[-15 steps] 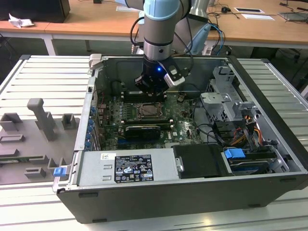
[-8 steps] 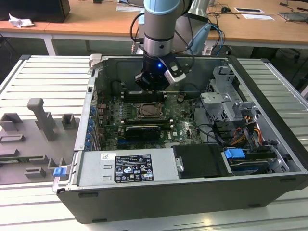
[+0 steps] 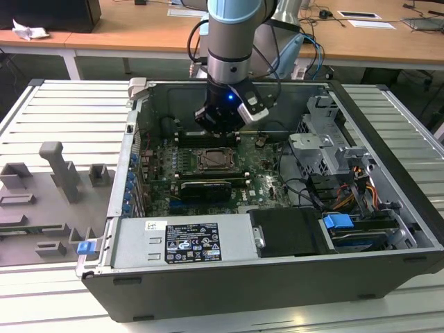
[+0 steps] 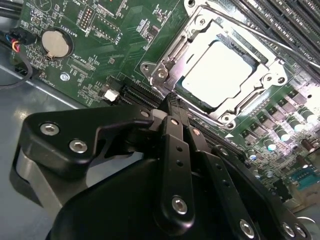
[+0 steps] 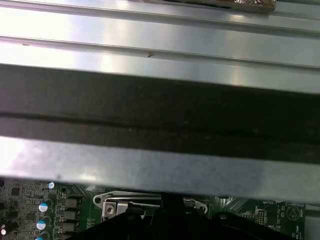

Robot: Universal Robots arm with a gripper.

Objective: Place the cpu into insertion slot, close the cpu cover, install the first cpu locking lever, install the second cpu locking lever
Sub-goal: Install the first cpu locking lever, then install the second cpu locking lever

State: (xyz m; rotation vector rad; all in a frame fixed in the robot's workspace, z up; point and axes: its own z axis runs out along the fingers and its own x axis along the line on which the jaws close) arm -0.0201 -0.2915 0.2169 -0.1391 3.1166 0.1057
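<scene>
Second wrist view first: the gripper [image 4: 172, 102] is seen with its fingers pressed together into one narrow point, nothing held between them, the tip hovering just beside one corner of the insertion slot [image 4: 220, 70]. The cpu [image 4: 215, 72] is already seated in that slot, its pale face showing through the window of the cpu cover [image 4: 200, 37], which appears to be folded down flat around it. A thin locking lever [image 4: 260, 35] is seen running along the far edge of the socket; whether it is latched cannot be told.

By the look of it, the lever work is the step in hand. It would be done well with the closed tip set squarely on the lever's bent end, pushed down and then sideways under its hook, so that pressure is kept off the chip and the small parts on the motherboard [image 4: 125, 30].

In the exterior view the gripper [image 3: 223, 130] is held inside the open computer case [image 3: 229, 291], above the socket's far edge, with the chip just below and slightly nearer the camera
</scene>
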